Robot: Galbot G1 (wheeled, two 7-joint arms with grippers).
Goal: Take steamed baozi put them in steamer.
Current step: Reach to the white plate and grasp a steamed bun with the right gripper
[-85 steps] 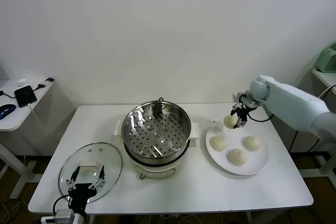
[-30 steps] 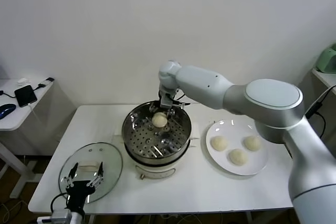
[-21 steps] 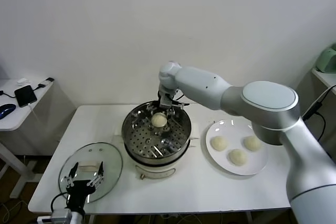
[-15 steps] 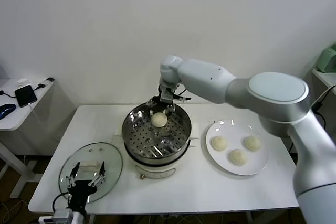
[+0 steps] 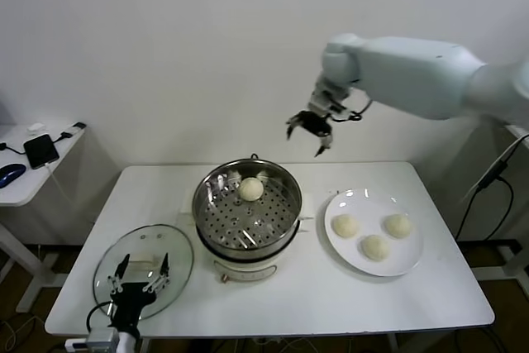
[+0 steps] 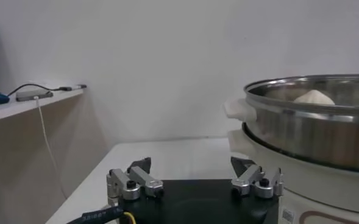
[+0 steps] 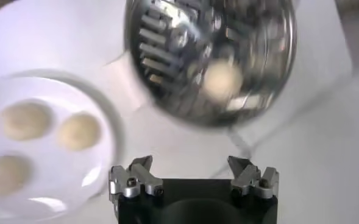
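One cream-white baozi (image 5: 251, 188) lies on the perforated tray of the steel steamer (image 5: 216, 222), at its far side; it also shows in the right wrist view (image 7: 222, 80) and in the left wrist view (image 6: 313, 96). Three more baozi (image 5: 345, 225) (image 5: 397, 225) (image 5: 374, 246) lie on the white plate (image 5: 412, 260). My right gripper (image 5: 310, 132) is open and empty, high in the air between steamer and plate. My left gripper (image 5: 140, 277) is open and empty, parked low at the table's front left over the glass lid.
A round glass lid (image 5: 178, 264) lies flat at the table's front left. A side table (image 5: 21, 183) with a phone (image 5: 40, 151) stands at the far left. The steamer (image 7: 270, 36) and plate (image 7: 109, 131) show below in the right wrist view.
My right gripper let go of the baozi in the steamer, then rose and moved right, away from the pot. The left arm has stayed parked.
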